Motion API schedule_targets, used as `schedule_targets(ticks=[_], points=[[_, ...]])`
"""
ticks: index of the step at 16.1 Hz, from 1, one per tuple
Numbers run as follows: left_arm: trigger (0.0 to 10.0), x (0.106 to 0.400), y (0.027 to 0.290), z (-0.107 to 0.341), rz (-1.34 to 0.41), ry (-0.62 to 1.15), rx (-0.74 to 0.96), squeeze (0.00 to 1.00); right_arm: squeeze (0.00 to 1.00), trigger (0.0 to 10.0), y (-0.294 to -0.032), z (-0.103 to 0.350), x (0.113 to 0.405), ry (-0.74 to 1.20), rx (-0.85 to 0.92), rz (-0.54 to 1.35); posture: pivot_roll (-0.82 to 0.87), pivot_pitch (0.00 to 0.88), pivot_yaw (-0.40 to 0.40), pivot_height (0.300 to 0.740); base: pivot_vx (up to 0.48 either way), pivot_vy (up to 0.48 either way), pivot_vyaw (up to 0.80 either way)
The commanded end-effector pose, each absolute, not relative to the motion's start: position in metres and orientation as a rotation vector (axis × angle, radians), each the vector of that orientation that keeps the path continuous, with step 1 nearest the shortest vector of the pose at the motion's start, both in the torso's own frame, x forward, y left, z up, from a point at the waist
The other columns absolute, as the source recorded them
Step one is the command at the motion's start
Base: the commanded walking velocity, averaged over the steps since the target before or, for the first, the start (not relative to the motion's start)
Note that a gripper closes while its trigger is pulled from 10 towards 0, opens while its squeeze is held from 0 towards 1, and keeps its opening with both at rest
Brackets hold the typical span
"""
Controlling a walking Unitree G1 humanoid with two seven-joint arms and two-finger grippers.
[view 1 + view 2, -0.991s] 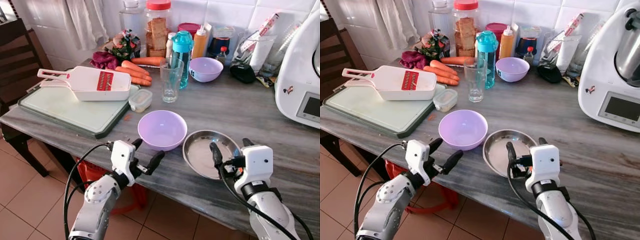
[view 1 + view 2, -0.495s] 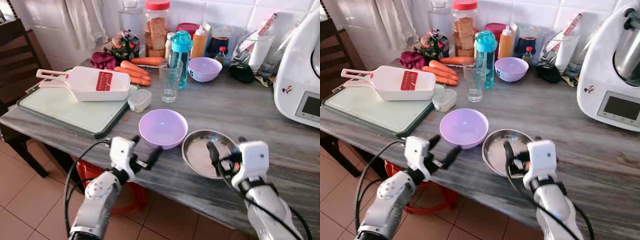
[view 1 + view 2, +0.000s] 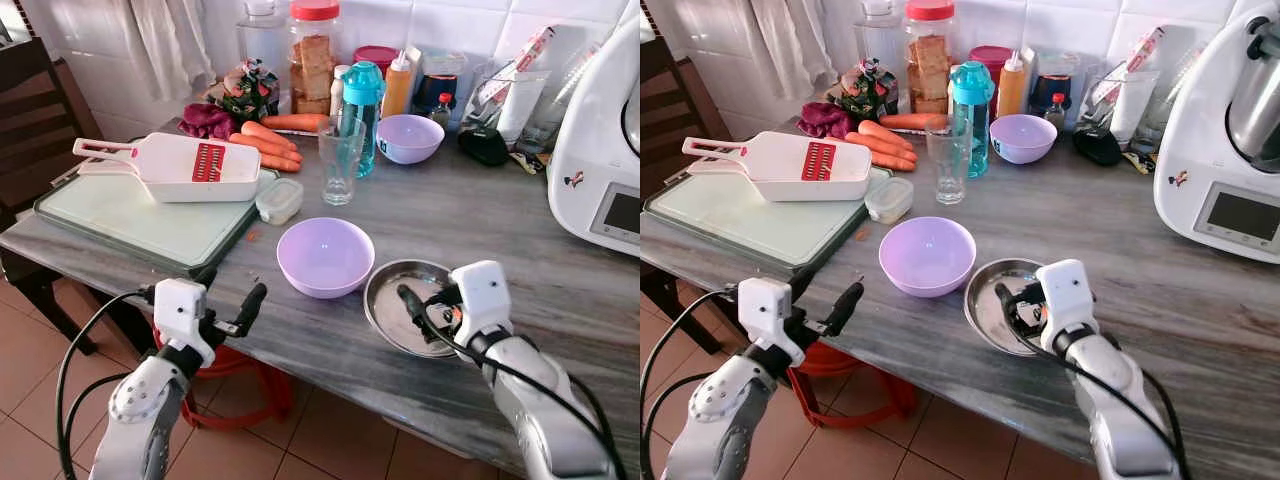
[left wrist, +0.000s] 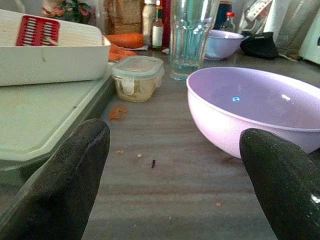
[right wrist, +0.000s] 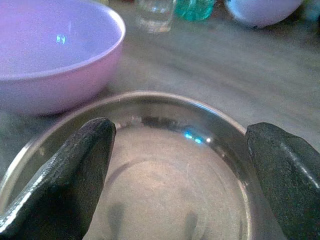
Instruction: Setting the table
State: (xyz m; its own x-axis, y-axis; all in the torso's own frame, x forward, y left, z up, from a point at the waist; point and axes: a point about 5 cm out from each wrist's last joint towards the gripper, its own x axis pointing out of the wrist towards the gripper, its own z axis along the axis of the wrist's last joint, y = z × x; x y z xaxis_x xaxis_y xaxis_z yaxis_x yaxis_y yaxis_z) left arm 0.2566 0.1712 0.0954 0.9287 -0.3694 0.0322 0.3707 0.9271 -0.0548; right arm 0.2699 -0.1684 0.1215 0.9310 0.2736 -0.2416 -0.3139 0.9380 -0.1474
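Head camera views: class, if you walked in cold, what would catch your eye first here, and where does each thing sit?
The lilac bowl near the counter's front edge stands out, with the steel plate right beside it. The right tool hovers open over that plate, while the left tool hangs open off the counter's front edge. Further back, a white slicer rests on the green cutting board, beside carrots.

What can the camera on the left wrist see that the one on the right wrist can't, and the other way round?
Left wrist view: the white slicer on the green cutting board and a small lidded container. Right wrist view: the inside of the steel plate, with the open right tool over it. Both: the near lavender bowl, the drinking glass and the far lavender bowl.
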Motion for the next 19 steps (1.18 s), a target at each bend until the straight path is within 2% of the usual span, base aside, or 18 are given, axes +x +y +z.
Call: schedule_targets(ticks=[1, 7, 19], points=[[10.0, 0.256, 0.173, 0.100, -0.369, -0.030, -0.066, 0.00, 0.00, 10.0, -0.168, 0.119, 0.273, 0.240, -0.200, 0.327, 0.06, 0.021, 0.003, 0.740, 0.000, 0.000, 0.00], [10.0, 0.248, 0.161, 0.105, -0.510, -0.024, -0.157, 0.00, 0.00, 10.0, -0.175, 0.112, 0.279, 0.324, -0.192, 0.413, 0.06, 0.018, 0.004, 0.740, 0.000, 0.000, 0.00], [10.0, 0.247, 0.155, 0.102, -0.533, 0.000, -0.166, 0.00, 0.00, 10.0, -0.157, 0.111, 0.275, 0.355, -0.120, 0.526, 0.06, 0.022, -0.002, 0.740, 0.000, 0.000, 0.00]])
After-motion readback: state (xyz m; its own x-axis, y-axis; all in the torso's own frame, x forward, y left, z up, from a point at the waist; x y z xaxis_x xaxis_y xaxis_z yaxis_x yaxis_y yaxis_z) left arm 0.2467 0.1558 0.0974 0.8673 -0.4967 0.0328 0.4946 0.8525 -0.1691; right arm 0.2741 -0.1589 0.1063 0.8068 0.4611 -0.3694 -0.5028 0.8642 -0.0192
